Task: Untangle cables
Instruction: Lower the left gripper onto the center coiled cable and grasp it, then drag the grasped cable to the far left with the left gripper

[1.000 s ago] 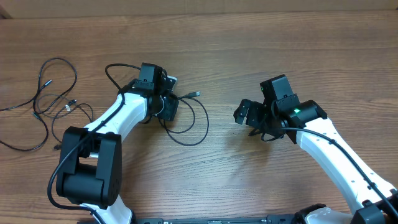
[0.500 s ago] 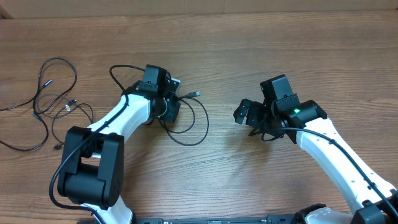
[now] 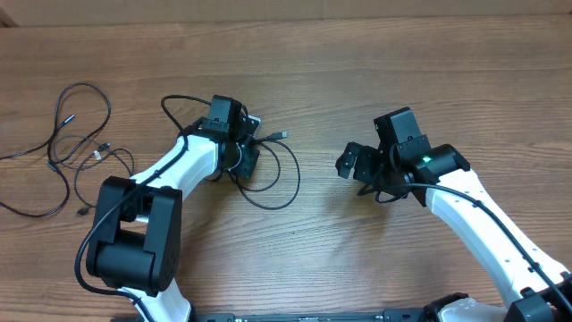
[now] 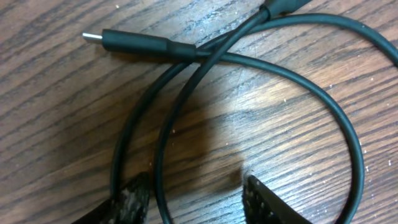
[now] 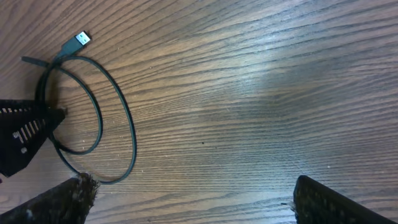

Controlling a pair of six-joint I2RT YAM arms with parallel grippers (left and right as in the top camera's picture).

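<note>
A looped black cable [image 3: 284,190] with a silver-tipped plug [image 3: 282,134] lies on the wood table at centre left. My left gripper [image 3: 248,150] is low over the loop's left side. In the left wrist view the left gripper [image 4: 196,202] is open, and one strand [image 4: 158,186] runs between its fingers, close to the left one. The plug [image 4: 134,43] lies beyond, where the strands cross. My right gripper [image 3: 350,163] is open and empty, to the right of the loop. In the right wrist view the right gripper [image 5: 199,202] faces bare table. A second cluster of thin cables [image 3: 76,143] lies far left.
The left gripper's black body [image 5: 18,137] shows at the left edge of the right wrist view, touching the loop. The wood table [image 3: 402,72] stretches behind and between the arms. The arm bases stand at the front edge.
My left gripper has shifted slightly toward the front, further over the loop. The loop and the right arm have not moved.
</note>
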